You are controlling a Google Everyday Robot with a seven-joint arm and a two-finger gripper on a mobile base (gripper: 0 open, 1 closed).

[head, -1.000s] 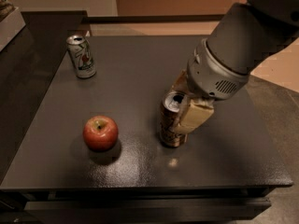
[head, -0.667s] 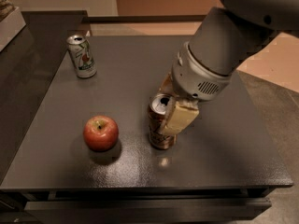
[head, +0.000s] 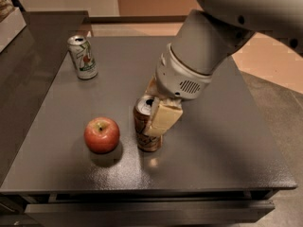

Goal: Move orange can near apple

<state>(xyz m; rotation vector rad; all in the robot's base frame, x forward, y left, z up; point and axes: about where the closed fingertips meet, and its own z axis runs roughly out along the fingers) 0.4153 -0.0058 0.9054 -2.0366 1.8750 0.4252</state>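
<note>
The orange can [head: 144, 132] stands upright on the dark table [head: 222, 141], a short gap to the right of the red apple [head: 102, 135]. My gripper [head: 154, 112] comes down from the upper right and is shut on the orange can, with one cream finger [head: 163, 118] across its right side and the other behind it. The can's base sits at or just above the tabletop. The apple rests on the table near the front edge, stem dimple up.
A white-and-green can [head: 83, 57] stands upright at the table's far left. My large grey arm [head: 203, 46] covers the middle right of the table. The table's front edge [head: 142, 189] runs just below the apple and can.
My gripper has carried the orange can leftward, so it now stands closer to the apple. The apple and the white-and-green can have not moved.
</note>
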